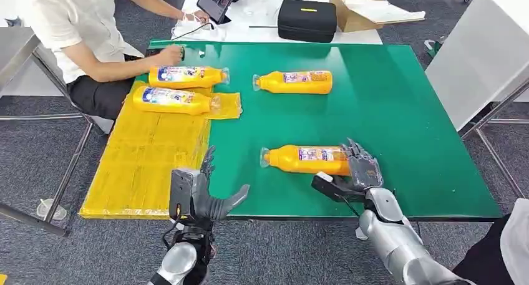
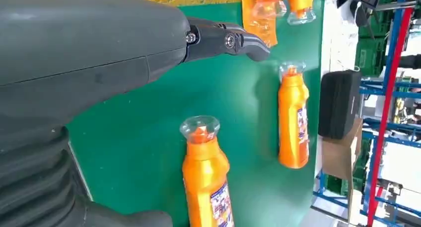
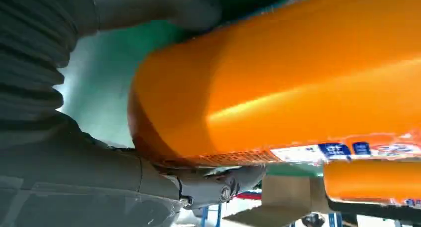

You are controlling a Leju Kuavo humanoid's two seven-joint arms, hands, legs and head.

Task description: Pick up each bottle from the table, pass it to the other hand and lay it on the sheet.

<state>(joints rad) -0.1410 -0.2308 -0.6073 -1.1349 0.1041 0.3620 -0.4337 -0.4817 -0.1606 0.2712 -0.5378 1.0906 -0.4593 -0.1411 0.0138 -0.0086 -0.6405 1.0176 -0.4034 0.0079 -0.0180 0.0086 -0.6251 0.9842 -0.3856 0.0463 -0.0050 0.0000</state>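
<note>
Head view, item one: the right hand (image 1: 357, 173) is closing around the base end of the near bottle (image 1: 305, 159), which is lying on its side on the green table (image 1: 399, 110), cap pointing toward the yellow sheet (image 1: 143, 160); the right wrist view is showing the thumb on one side and a dark finger under the other side of the orange body, so the hand is wrapping it, though whether the bottle is off the table yet cannot be told. Item two: the left hand (image 1: 203, 194) is waiting near the front table edge beside the sheet, fingers spread, holding nothing. Item three: a far bottle (image 1: 294, 82) is lying untouched on the green surface, well apart from both hands. Item four: two bottles are lying at the sheet's far end, the nearer sheet bottle (image 1: 171, 100) fully on it and the farther sheet bottle (image 1: 186, 76) at its far edge, where a seated person's hand (image 1: 169, 55) is resting close by. Step in hand, judged: the pick-up of the third bottle. Next move, judged: lifting it level, carrying it across toward the left hand, which needs to be taking hold near the cap end before the right lets go.
</note>
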